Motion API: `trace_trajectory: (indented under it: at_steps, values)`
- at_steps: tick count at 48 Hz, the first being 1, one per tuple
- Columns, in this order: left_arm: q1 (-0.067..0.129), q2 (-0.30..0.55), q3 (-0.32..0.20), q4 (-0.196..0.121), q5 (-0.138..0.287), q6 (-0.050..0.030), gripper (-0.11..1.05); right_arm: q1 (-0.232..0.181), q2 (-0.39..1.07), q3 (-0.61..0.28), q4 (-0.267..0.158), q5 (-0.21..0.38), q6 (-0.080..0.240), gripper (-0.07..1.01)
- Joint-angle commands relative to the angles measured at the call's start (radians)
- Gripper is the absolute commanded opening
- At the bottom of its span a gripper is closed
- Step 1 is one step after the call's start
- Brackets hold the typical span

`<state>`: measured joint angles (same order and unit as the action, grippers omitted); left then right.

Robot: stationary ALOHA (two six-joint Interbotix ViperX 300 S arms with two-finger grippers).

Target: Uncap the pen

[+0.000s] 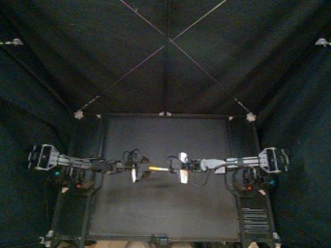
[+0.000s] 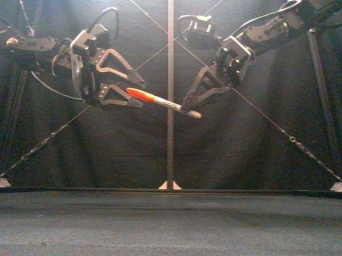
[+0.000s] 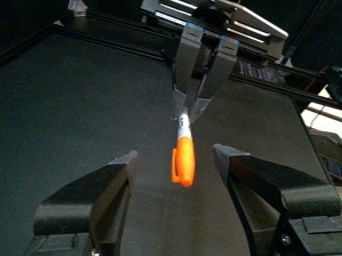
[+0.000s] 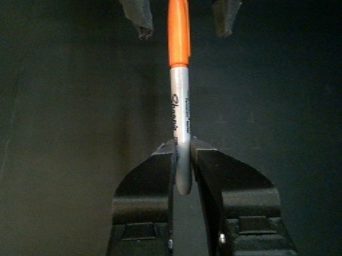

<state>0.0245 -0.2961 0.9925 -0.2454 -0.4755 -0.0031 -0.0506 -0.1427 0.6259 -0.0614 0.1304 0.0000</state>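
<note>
Straightness matters: right pincer [image 4: 185,162] clamps the grey marker pen [image 4: 178,95]; our open left pincer [image 3: 175,153] should close squarely on its orange cap [image 3: 183,168].

The small black counter [image 1: 165,199] shows a flat, matte surface. Behind the counter's back edge hangs a black back curtain [image 1: 116,48], and black side curtains [image 1: 19,107] flank the counter's left and right sides.

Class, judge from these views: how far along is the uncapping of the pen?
Done: the pen is held in the air, the right tool shut on its silver barrel. In hand: the left tool has its open jaws either side of the orange cap, not gripping. Left: close on the cap and pull it off.
</note>
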Motion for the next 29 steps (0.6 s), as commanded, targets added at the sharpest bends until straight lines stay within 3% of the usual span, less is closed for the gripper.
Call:
trace_trajectory:
  at_steps: [1, 8, 17, 29]
  values:
    - [0.003, -0.003, -0.025, 0.0, -0.011, 0.0, 0.85, 0.003, -0.035, -0.025, 0.0, -0.009, 0.0, 0.48]
    - [0.002, -0.003, -0.021, 0.0, -0.009, 0.0, 0.64, 0.003, -0.037, -0.026, 0.0, -0.009, 0.0, 0.48]
    - [-0.003, -0.003, -0.02, 0.0, -0.009, 0.0, 0.47, 0.003, -0.044, -0.029, 0.0, -0.011, -0.002, 0.48]
    - [-0.002, -0.017, -0.005, 0.0, -0.009, -0.0015, 0.46, -0.003, -0.067, -0.005, 0.0, -0.011, 0.003, 0.48]
